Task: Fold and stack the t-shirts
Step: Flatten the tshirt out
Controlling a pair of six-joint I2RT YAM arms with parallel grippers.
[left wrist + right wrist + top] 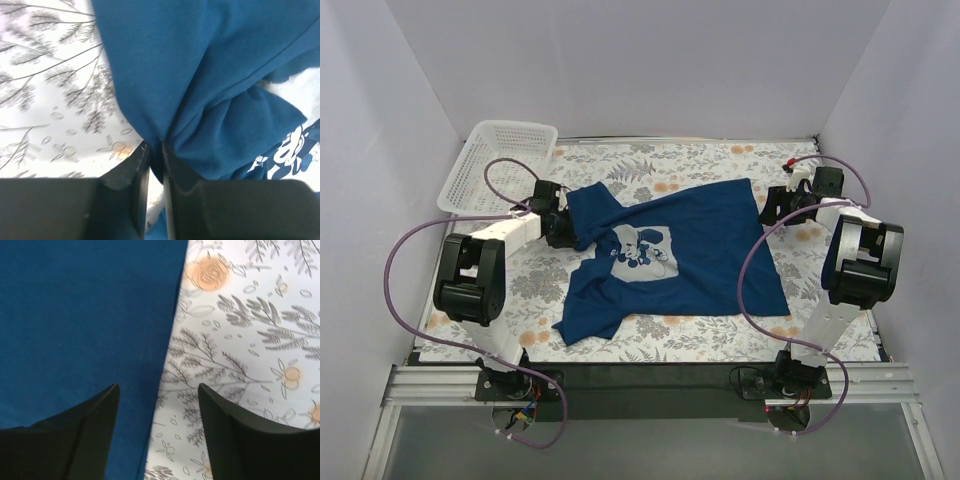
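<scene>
From above, the navy t-shirt (705, 250) lies rumpled in the middle of the floral-printed surface (650, 160). Its pale square print (642, 250) faces up, and its lower left part is bunched into soft folds. The left arm (505, 235) reaches to the shirt's upper left edge and the right arm (850, 250) to its upper right corner. A white plastic mesh basket (495, 160) stands at the far left, apart from the shirt.

At the left wrist, the dark, flat-sided left fingers (132, 172) are nearly together, pinching a gathered ridge of the matte knit t-shirt (200, 60). Creases fan out from the pinch.

At the right wrist, the tapered right fingers (90, 430) stand released and wide apart, grasping nothing. One is over smooth blue cloth (85, 310) and the other over the flowered surface (250, 330), with the shirt's straight edge between them.
</scene>
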